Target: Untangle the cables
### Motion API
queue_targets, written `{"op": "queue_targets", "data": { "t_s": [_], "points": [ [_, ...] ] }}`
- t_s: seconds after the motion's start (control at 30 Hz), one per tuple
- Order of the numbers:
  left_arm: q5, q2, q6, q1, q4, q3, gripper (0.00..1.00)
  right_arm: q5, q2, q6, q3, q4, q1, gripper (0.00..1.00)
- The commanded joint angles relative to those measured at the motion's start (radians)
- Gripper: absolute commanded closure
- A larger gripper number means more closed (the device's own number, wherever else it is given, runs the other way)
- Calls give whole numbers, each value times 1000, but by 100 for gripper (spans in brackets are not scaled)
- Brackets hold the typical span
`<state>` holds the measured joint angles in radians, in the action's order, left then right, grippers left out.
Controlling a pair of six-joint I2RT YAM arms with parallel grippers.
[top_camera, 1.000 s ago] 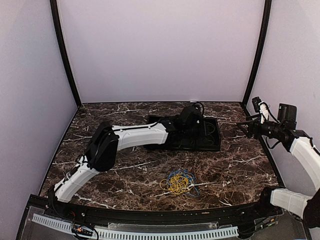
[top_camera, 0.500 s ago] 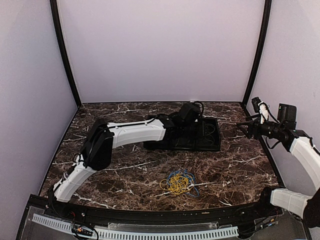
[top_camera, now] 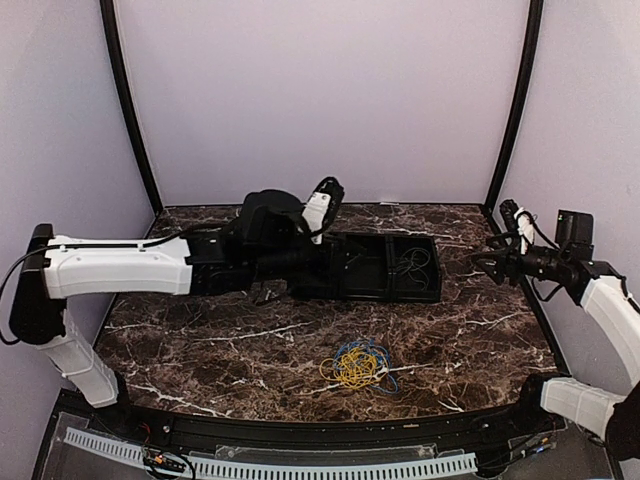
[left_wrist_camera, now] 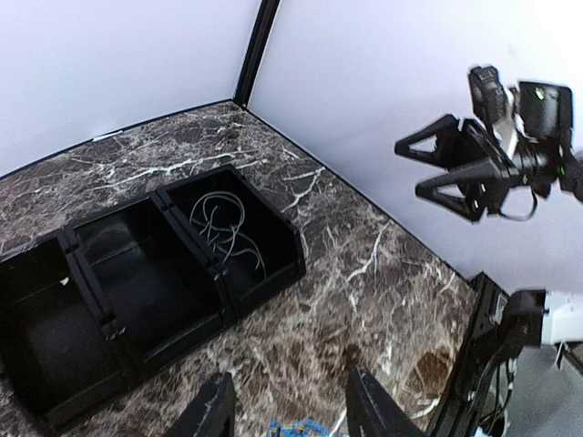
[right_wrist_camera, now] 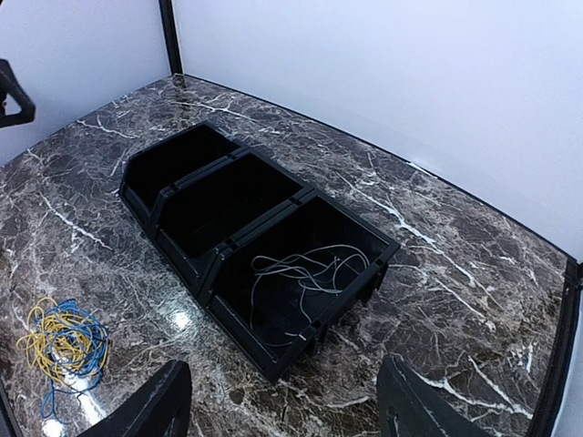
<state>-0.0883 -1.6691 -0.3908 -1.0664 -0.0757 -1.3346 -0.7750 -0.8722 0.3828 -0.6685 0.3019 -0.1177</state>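
**A:** What takes up the most room?

**B:** The dark brown, white-veined marble worktop [top_camera: 480, 330]. The long white left arm [top_camera: 120, 265] stretches across its left half, from the left wall toward the far middle.

**A:** And next in size?

**B:** The black plastic three-compartment tray [right_wrist_camera: 237, 264], which lies toward the far side of the worktop, right of centre. The white right arm [top_camera: 610, 310] rises at the right edge, well apart from the tray.

**A:** How do the grippers stand?

**B:** The left gripper [left_wrist_camera: 291, 414] hangs above the worktop with its two black fingers spread apart and nothing between them. The right gripper [right_wrist_camera: 282, 405] is spread wide too and grasps nothing. It is raised by the right edge and points toward the tray.

**A:** Where are the cables?

**B:** The loose tangle of thin yellow and blue cables [top_camera: 358, 365] lies on the worktop near the front, apart from the tray and from both grippers. A thin greyish wire [right_wrist_camera: 305, 273] lies in loose loops inside the tray's end compartment, the rightmost one in the overhead view.
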Motion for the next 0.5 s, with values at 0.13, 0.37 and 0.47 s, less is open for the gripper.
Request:
{"op": "queue_targets", "data": {
  "t_s": [0.13, 0.37, 0.47],
  "points": [
    [-31, 329, 102, -65, -195, 505, 56, 16, -106, 159, -35, 74, 180, 39],
    [-40, 389, 132, -163, -260, 714, 56, 91, -227, 303, -85, 199, 462, 47],
    [-40, 385, 115, -177, -387, 808, 55, 109, -279, 350, -117, 268, 527, 50]
  ]
}}
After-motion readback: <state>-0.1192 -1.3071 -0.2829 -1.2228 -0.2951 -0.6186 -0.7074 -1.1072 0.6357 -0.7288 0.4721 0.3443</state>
